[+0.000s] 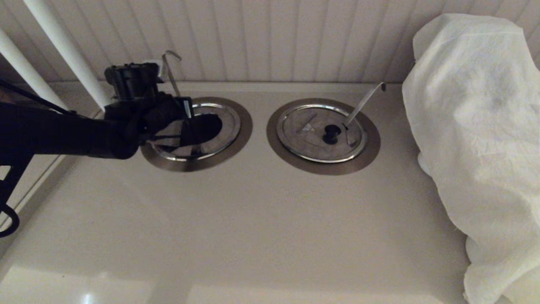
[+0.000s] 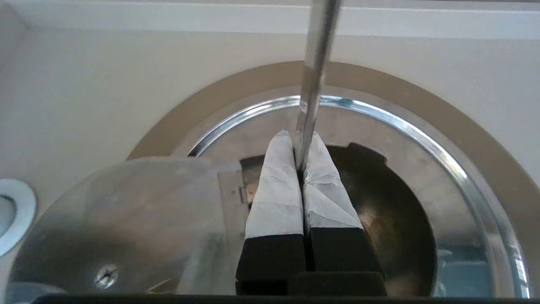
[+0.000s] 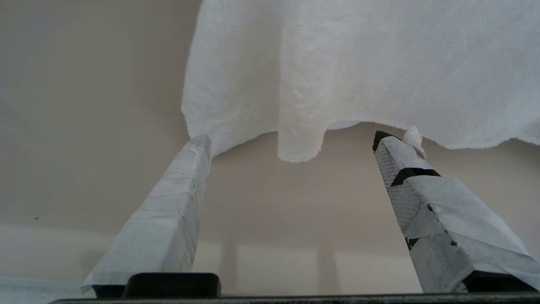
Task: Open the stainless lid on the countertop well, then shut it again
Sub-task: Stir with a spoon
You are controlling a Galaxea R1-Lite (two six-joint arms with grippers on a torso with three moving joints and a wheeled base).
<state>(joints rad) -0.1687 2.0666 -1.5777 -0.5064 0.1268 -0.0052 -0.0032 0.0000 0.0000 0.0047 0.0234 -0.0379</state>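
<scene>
The countertop well (image 1: 241, 141) lies uncovered under my left gripper (image 1: 192, 126). In the left wrist view its bronze-grey ring (image 2: 422, 101) surrounds a dark opening (image 2: 392, 211). The stainless lid (image 2: 126, 219) is raised and tilted close beside the fingers (image 2: 276, 185), showing a face with a screw and its notch edge. My left gripper (image 2: 300, 137) is shut on the ladle handle. The near-upright ladle handle (image 1: 170, 71) is held between the fingertips (image 2: 314, 63). My right gripper (image 3: 291, 139) is open and empty over bare counter, out of the head view.
The twin lid (image 1: 322, 133) with a black knob sits shut in its ring (image 1: 371, 152), its ladle handle (image 1: 365, 101) leaning right. A white cloth (image 1: 476, 126) covers something bulky at the right, and its hem (image 3: 358, 63) hangs before the right gripper. White pipes (image 1: 63, 50) rise at back left.
</scene>
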